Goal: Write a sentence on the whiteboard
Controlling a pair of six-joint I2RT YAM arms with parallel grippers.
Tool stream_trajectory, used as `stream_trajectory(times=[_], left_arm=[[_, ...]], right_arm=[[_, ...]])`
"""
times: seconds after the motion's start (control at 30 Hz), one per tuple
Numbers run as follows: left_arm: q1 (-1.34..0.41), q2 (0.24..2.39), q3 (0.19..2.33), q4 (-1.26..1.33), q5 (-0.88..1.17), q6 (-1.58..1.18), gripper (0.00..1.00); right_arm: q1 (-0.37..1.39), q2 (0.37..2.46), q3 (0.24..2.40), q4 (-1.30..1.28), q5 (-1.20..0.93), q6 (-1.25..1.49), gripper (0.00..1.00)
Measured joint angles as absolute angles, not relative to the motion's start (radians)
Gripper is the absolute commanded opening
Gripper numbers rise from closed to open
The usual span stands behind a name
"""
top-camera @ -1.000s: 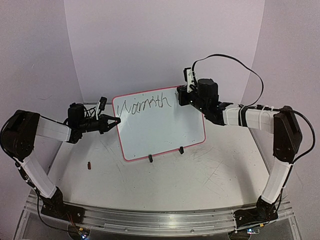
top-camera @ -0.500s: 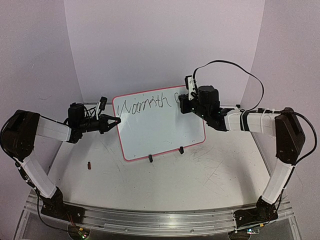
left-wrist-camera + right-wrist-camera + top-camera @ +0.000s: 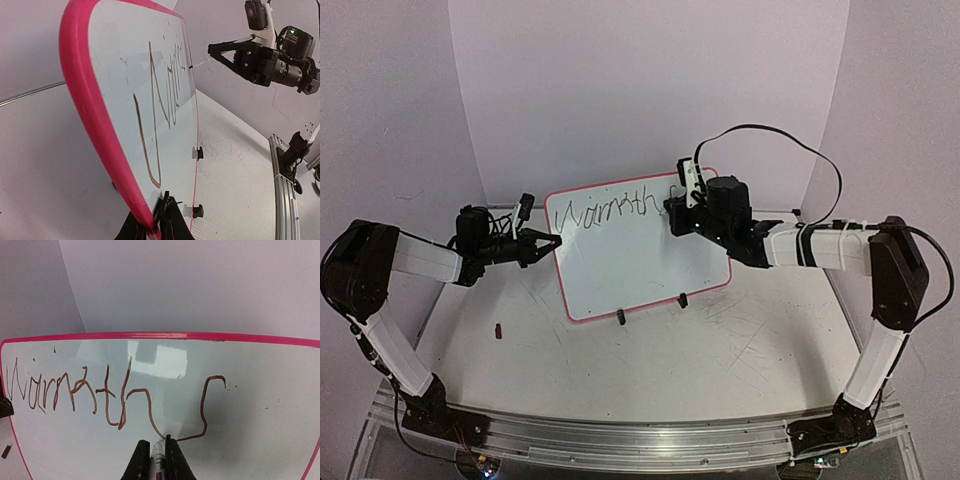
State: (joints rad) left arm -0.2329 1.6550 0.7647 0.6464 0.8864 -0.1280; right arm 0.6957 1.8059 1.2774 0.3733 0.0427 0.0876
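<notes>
The whiteboard (image 3: 645,265) stands tilted on its two black clip feet (image 3: 620,317) at the middle of the table. Its pink frame shows close up in the left wrist view (image 3: 90,100). The sentence (image 3: 605,212) reads "Warmth" in dark red-brown marker, followed by one hooked stroke (image 3: 205,410). My left gripper (image 3: 552,241) is shut on the board's left edge; its jaws pinch the frame (image 3: 152,219). My right gripper (image 3: 672,212) is shut on a marker (image 3: 160,467), whose tip touches the board just below the "h" (image 3: 158,442).
A small dark object (image 3: 498,330) lies on the scratched grey tabletop (image 3: 720,350) at the front left. White walls close the back and sides. A metal rail (image 3: 620,440) runs along the near edge. A black cable (image 3: 790,135) loops above the right arm.
My right gripper has moved down and left along the board's upper right. A new hooked stroke has appeared after "Warmth". The left gripper and the board have not moved.
</notes>
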Motion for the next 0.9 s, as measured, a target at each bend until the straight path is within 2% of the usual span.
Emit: stream_trajectory(times=[0.9], left_arm=[[-0.235, 1.65, 0.765, 0.644, 0.886, -0.126, 0.0]], right_arm=[[0.678, 1.804, 1.359, 0.379, 0.127, 0.061, 0.0]])
